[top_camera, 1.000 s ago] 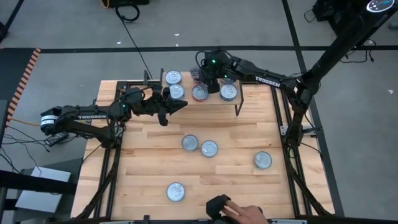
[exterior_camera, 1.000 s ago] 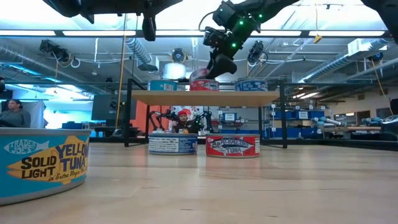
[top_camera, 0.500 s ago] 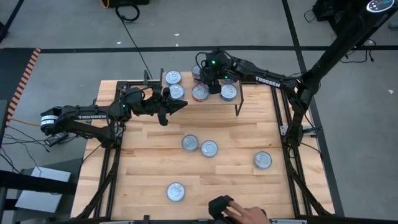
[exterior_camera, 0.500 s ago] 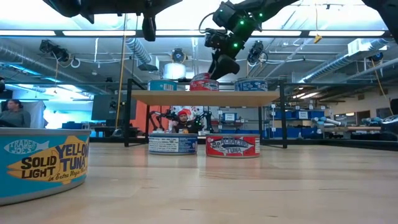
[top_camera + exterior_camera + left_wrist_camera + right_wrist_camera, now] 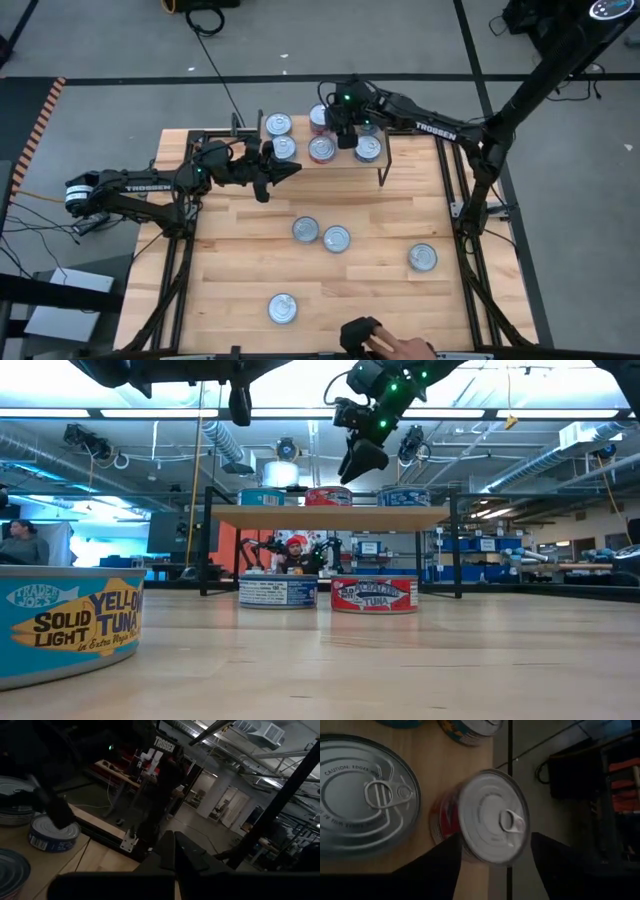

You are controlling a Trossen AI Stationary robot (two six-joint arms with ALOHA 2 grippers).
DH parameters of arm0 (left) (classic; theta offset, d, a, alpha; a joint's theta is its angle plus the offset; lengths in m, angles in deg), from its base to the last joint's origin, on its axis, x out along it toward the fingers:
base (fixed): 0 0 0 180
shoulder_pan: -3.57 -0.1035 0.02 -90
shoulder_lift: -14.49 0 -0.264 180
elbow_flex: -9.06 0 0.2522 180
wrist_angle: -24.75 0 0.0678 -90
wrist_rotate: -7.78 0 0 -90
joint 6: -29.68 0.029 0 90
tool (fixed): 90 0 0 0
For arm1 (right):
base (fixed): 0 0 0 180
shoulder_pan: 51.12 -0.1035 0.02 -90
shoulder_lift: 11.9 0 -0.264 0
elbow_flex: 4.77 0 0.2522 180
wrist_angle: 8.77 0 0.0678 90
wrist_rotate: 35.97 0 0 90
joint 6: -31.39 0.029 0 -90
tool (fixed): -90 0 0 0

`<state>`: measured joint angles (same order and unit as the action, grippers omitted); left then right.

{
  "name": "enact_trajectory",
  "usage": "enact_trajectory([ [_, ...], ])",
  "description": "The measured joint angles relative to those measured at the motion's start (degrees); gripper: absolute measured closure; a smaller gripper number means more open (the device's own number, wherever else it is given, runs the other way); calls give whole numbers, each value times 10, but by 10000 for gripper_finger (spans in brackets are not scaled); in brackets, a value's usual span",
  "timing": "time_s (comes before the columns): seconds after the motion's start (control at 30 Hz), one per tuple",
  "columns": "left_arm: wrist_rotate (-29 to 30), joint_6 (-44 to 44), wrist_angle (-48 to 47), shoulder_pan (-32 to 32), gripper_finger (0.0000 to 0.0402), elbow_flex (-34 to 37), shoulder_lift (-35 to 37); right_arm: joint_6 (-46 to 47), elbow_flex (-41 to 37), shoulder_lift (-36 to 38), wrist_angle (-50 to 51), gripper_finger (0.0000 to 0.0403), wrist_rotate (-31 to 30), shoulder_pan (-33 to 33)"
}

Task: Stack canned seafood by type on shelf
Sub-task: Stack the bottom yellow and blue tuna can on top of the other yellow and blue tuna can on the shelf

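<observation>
The right pincer (image 5: 362, 458) hangs open and empty above the shelf (image 5: 330, 517). Its wrist view shows a red-labelled tin (image 5: 487, 817), seemingly overhanging the shelf's edge. The left pincer (image 5: 284, 169), shut, waits beside the shelf.

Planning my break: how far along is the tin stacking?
Done: several silver-topped tins sit on the small wooden shelf, including a red-labelled tin. In hand: nothing; the right hand hangs open above that tin, and the left hand waits shut beside the shelf. Left: four loose tins on the table, like this one.
</observation>
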<state>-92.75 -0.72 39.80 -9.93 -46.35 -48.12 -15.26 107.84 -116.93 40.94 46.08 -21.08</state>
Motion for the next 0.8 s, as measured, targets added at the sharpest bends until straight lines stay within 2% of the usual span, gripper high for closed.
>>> enact_trajectory([
  [0.13,-2,3,0,0,400,0,0,35,44,2,60,190,-15,-10],
  [0.3,-16,32,-6,-4,400,0,0,144,116,3,158,272,-7,-30],
  [0.4,-50,31,-18,-18,400,0,0,215,147,3,196,332,17,-51],
  [0.5,-107,35,-41,-40,400,0,0,295,165,8,209,387,76,-79],
  [0.6,-182,42,-50,-69,400,0,0,373,165,13,205,390,104,-112],
  [0.8,-313,45,-48,-117,400,0,0,464,118,13,166,397,91,-180],
])
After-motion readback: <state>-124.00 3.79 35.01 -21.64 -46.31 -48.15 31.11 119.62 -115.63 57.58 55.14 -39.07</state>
